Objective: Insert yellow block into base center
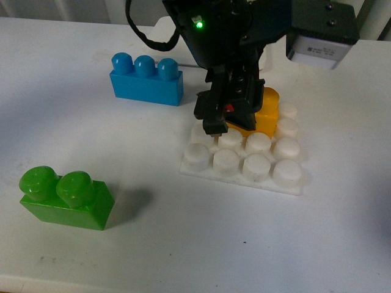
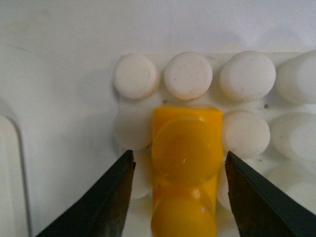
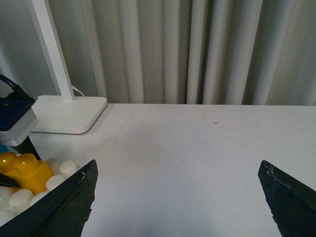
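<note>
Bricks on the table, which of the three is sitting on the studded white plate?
The yellow brick. It sits on the white studded plate, between the left end effector's open fingers; the blue brick and green brick rest on the bare table.

My left gripper (image 1: 221,125) hangs at frame centre over the base (image 1: 243,160); the yellow block (image 1: 264,113) sits on it. Two-stud brick (image 1: 66,196) lower left, three-stud brick (image 1: 146,79) upper left.

No legible text. White label (image 1: 322,50) on grey camera housing (image 1: 324,24) in front view: printed lines too small to read.
</note>
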Robot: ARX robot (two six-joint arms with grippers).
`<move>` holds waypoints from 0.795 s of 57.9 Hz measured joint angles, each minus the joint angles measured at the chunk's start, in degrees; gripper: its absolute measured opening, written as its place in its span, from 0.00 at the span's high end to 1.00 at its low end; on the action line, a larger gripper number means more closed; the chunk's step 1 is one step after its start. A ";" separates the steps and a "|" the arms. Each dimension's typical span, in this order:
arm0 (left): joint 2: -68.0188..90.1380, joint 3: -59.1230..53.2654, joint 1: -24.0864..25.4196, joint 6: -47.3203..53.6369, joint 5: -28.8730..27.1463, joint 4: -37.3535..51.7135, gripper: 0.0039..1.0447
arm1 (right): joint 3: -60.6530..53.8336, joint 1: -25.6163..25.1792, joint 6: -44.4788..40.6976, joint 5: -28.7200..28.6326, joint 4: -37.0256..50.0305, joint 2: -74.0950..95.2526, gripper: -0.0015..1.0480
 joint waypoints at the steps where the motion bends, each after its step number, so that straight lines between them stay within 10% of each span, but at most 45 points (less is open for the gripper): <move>1: -0.70 -0.26 0.11 0.00 -0.02 0.02 0.41 | 0.00 -0.02 0.00 0.00 0.00 0.00 0.09; 15: -10.97 -5.33 1.38 -0.46 0.24 2.67 0.04 | 0.00 -0.02 0.00 0.00 0.00 0.00 0.09; 30: -30.29 -26.51 4.55 -11.69 -0.81 31.43 0.06 | 0.00 -0.02 0.00 0.00 0.00 0.00 0.09; 46: -53.75 -52.72 10.64 -29.22 -14.97 51.82 0.06 | 0.00 -0.02 0.00 0.00 0.00 0.00 0.09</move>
